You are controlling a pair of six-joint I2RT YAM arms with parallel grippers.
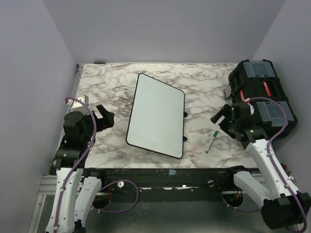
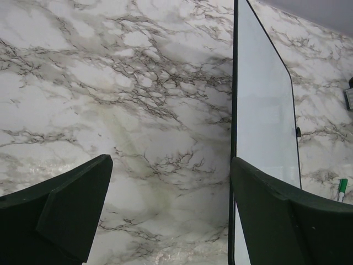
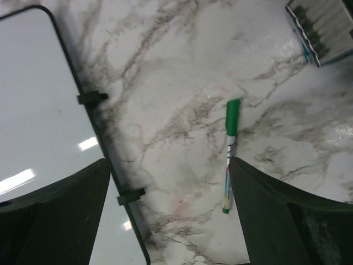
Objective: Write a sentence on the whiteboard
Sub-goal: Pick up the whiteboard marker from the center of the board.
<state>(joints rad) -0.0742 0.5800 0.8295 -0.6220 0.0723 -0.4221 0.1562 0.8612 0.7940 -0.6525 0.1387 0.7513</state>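
Whiteboard (image 1: 156, 115): I count one, lying flat and skewed on the marble table (image 1: 112, 82), between my two arms. The left gripper (image 1: 105, 116) hovers beside the board's left edge, spread wide and empty. One green-capped marker (image 1: 212, 141) lies right of the board. The right gripper (image 1: 221, 115) is near it, also wide and empty. One black toolbox (image 1: 262, 99) sits far right.

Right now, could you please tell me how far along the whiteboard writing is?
Nothing looks done: the whiteboard is blank. Nothing is in hand: the left pincer and right pincer stand open and empty. Left: picking up the capped marker on the table, then writing.
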